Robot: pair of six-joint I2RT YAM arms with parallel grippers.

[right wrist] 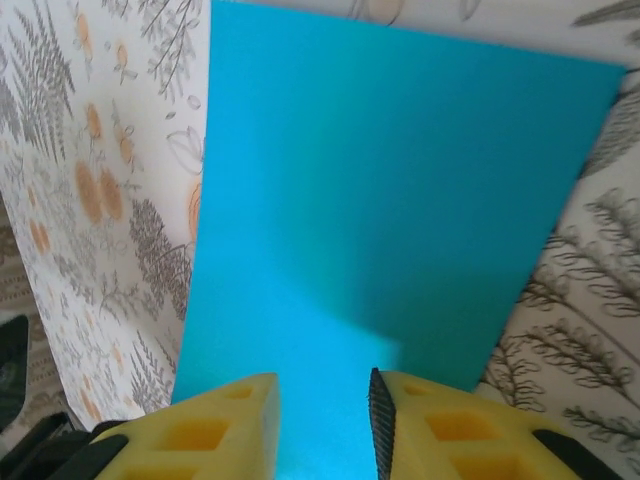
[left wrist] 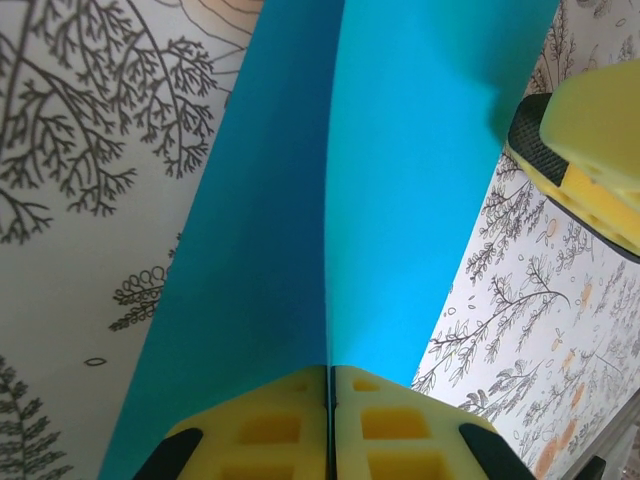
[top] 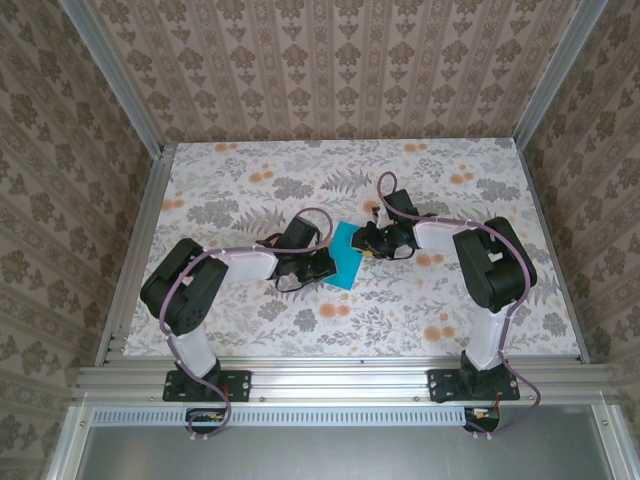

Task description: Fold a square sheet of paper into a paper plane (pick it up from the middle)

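**Top view.** The square sheet of paper (top: 347, 256) — teal-blue and unmarked — sits near the middle of the floral-patterned counter (top: 450, 300), between the two arms, which reach inward from either side. The left tool (top: 325, 266) meets the sheet's left edge. The right tool (top: 366, 243) meets its right edge, nearer the far corner.

**Left wrist view.** The left tool (left wrist: 331, 378) is pressed together on the sheet (left wrist: 410, 170). Its two yellow pads lie flush against one another, with the paper's edge caught in the seam. From that seam a sharp ridge runs straight up the sheet, parting a darker left-hand face from a brighter right-hand one. A yellow finger (left wrist: 600, 130) of the right tool shows at the sheet's right edge.

**Right wrist view.** The right tool (right wrist: 324, 390) stands spread — a clear gap separates its two yellow fingers, and the sheet (right wrist: 400, 180) shows through that gap. The fingers straddle the near edge of the paper without clamping it. The sheet's two far corners are sharp.
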